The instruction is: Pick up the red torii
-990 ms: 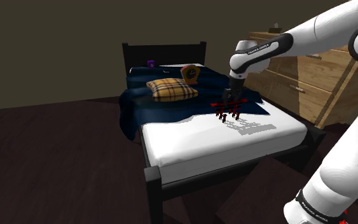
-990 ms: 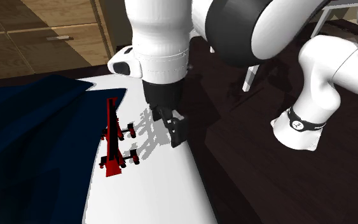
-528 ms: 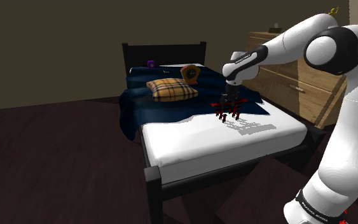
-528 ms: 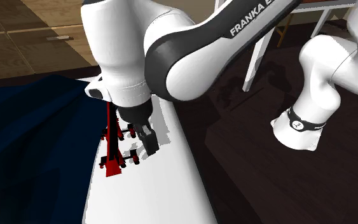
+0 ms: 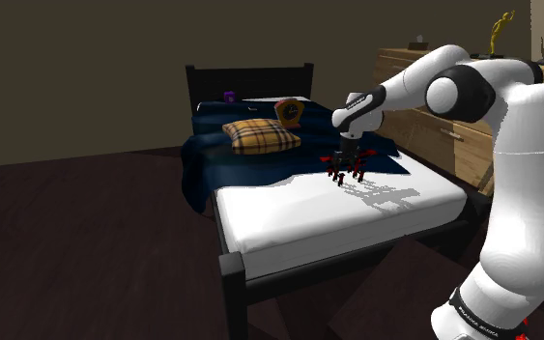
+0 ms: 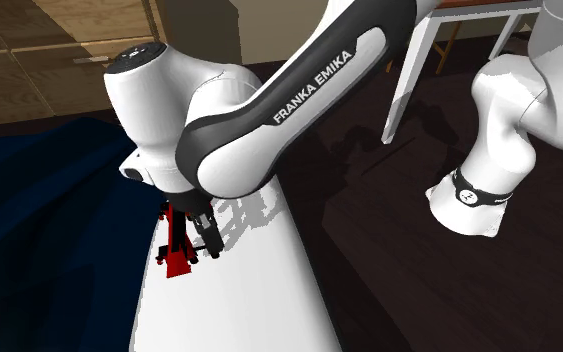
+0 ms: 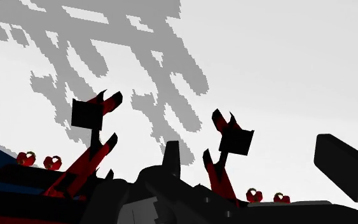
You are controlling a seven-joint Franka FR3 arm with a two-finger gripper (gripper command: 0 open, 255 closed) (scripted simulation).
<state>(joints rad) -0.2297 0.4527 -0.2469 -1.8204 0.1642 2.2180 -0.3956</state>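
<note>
The red torii (image 5: 343, 172) is a small red and black gate model that stands on the bed's white sheet (image 5: 308, 208), by the edge of a dark blue blanket (image 5: 250, 164). My gripper (image 5: 348, 157) has come down right over it, with its black fingers (image 6: 212, 238) beside the red frame (image 6: 177, 248). In the wrist view the torii's red and black posts (image 7: 225, 156) rise between the fingers. The gripper (image 7: 171, 167) is open. One finger (image 7: 344, 167) stands well apart from the posts.
A plaid pillow (image 5: 260, 135) and an orange clock (image 5: 290, 112) lie on the blanket toward the dark headboard (image 5: 248, 77). A wooden dresser (image 5: 463, 126) stands beyond the bed. The arm's base (image 6: 469, 200) sits on dark floor near white table legs (image 6: 414, 65).
The gripper has dropped and shifted across the sheet from beside the torii to right over it. The arm has folded lower. The torii has not moved.
</note>
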